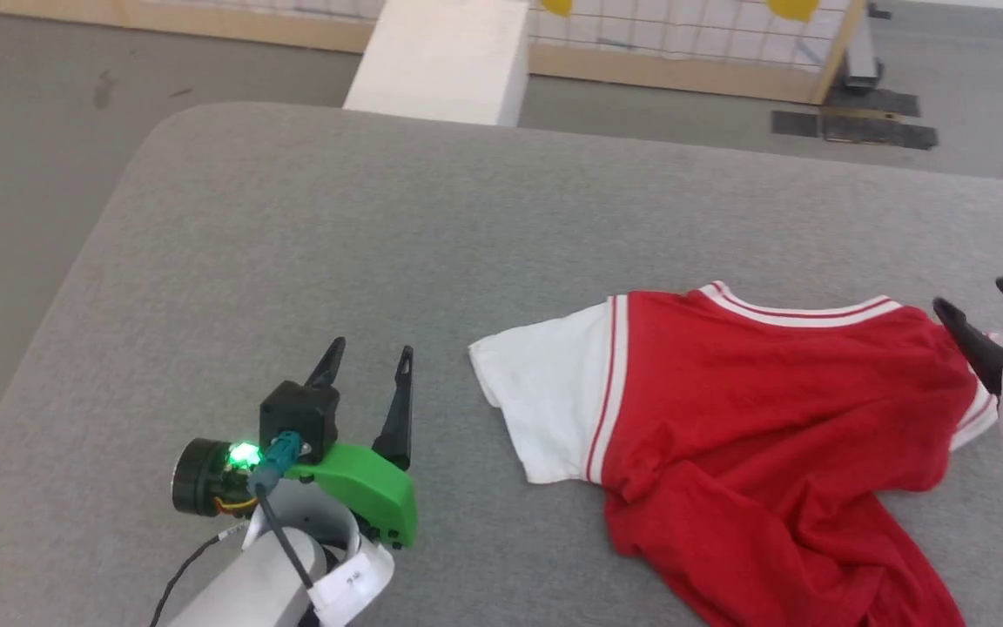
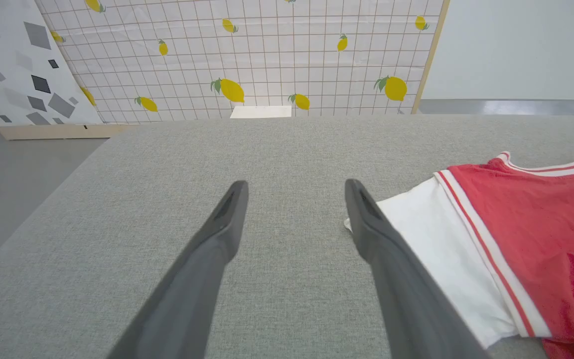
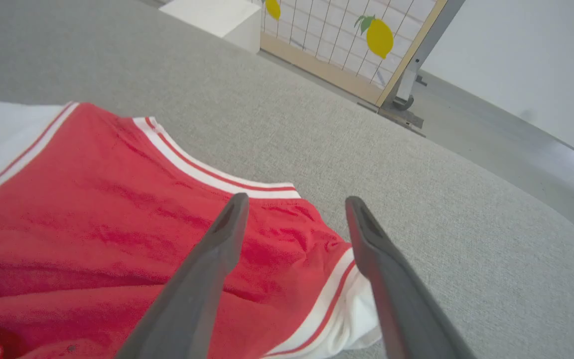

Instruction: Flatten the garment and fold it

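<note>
Rumpled shirt [image 1: 771, 409] is laid toward the right edge of the worktop [image 1: 380, 226].
Left gripper [image 1: 372, 347] is held wide beside one sleeve [image 1: 536, 392]; right gripper [image 1: 972, 294], wide over the other.

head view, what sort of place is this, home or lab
Probably a staged test room: a lemon-print backdrop panel, a grey fabric-covered table holding the garment, a grey floor.

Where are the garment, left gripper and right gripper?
garment [image 1: 754, 392], head view, on the red chest panel.
left gripper [image 1: 371, 350], head view, midway between its fingertips.
right gripper [image 3: 295, 197], right wrist view, midway between its fingertips.
</note>
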Motion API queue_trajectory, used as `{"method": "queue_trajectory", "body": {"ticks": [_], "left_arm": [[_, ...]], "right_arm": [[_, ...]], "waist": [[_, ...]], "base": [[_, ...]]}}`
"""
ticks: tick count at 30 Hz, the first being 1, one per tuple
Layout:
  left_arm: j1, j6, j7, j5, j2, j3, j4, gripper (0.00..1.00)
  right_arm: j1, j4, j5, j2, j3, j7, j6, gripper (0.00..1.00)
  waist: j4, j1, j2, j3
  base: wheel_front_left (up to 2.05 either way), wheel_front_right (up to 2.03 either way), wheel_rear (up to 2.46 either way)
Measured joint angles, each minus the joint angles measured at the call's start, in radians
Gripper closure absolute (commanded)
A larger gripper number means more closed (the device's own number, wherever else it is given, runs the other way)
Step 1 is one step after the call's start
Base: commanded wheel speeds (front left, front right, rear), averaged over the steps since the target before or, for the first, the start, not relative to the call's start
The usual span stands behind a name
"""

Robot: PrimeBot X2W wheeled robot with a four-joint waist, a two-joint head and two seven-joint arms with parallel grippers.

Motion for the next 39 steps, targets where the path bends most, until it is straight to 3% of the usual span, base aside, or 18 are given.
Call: {"method": "queue_trajectory", "body": {"ticks": [4, 9, 13, 18, 25, 32, 39], "left_arm": [[0.002, 0.007, 0.004, -0.005, 0.017, 0.015, -0.016, 0.00], [0.008, 0.007, 0.016, -0.038, 0.032, 0.031, -0.027, 0.00], [0.008, 0.004, 0.050, -0.052, 0.045, 0.032, -0.034, 0.00], [0.002, -0.005, 0.148, -0.068, 0.060, 0.016, -0.029, 0.00], [-0.089, -0.005, 0.378, -0.115, 0.088, -0.003, -0.031, 0.00], [-0.231, 0.002, 0.718, -0.163, 0.111, -0.051, -0.026, 0.00], [-0.309, 0.014, 0.863, -0.156, 0.142, -0.087, 0.023, 0.00]], "right_arm": [[0.092, -0.075, -0.013, 0.078, -0.142, -0.104, 0.000, 0.00], [0.246, -0.201, -0.100, 0.239, -0.318, -0.193, 0.000, 0.00], [0.345, -0.320, -0.198, 0.364, -0.413, -0.224, 0.000, 0.00], [0.429, -0.435, -0.307, 0.471, -0.473, -0.199, 0.000, 0.00], [0.466, -0.548, -0.382, 0.541, -0.509, -0.144, 0.000, 0.00], [0.467, -0.599, -0.402, 0.564, -0.507, -0.127, 0.000, 0.00], [0.467, -0.606, -0.414, 0.581, -0.494, -0.133, 0.000, 0.00]], "waist": [[-0.035, 0.0000, 0.0000, -0.004], [-0.079, 0.0000, 0.0000, -0.004], [-0.110, 0.0000, 0.0000, 0.002], [-0.141, 0.0000, 0.0000, 0.016], [-0.174, 0.0000, 0.0000, 0.049], [-0.203, 0.0000, 0.0000, 0.099], [-0.242, 0.0000, 0.0000, 0.152]], "base": [[0.00, 0.00, 0.00], [0.00, 0.00, 0.00], [0.00, 0.00, 0.00], [0.00, 0.00, 0.00], [0.00, 0.00, 0.00], [0.00, 0.00, 0.00], [0.00, 0.00, 0.00]]}}
